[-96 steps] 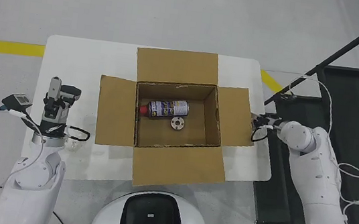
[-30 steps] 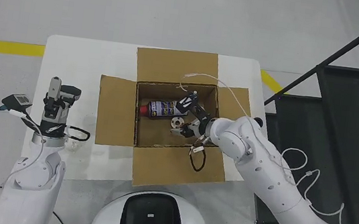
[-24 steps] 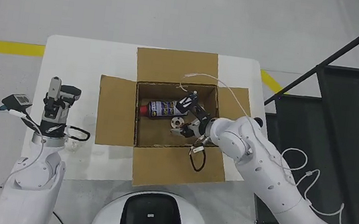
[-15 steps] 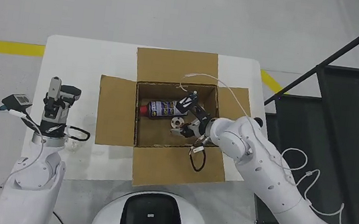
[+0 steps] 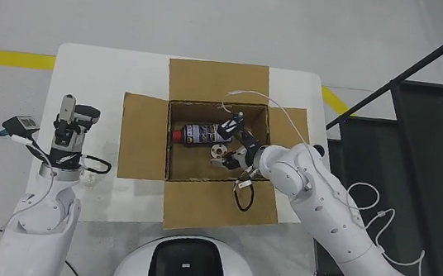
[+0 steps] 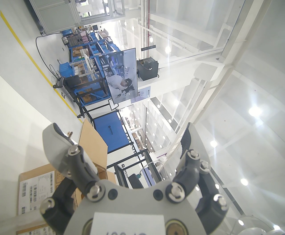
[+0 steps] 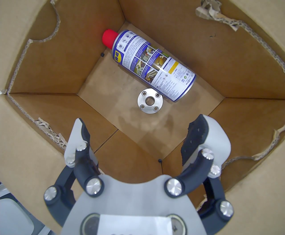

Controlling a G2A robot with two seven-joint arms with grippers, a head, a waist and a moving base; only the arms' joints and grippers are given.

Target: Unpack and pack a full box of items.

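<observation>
The box (image 5: 219, 79) sits open in the middle of the table (image 5: 104, 74), all four flaps folded out. On its floor a spray can (image 7: 149, 64) lies on its side near the far wall, its red cap toward the robot's left. A round metal flange (image 7: 149, 101) lies flat just beside the can's base end, on the side nearer the robot; whether the two touch cannot be told. The right gripper (image 7: 139, 124) hangs inside the box mouth, above the floor, pointing down at these items. Its fingers (image 7: 197, 131) are spread wide apart and hold nothing. The flange lies just ahead of the fingertips, roughly in line with the gap between them, and the can lies beyond the flange. Neither item touches the gripper. The left gripper (image 6: 120, 131) is over the table's left part, clear of the box's left flap, pointing upward, its fingers also spread apart and empty.
</observation>
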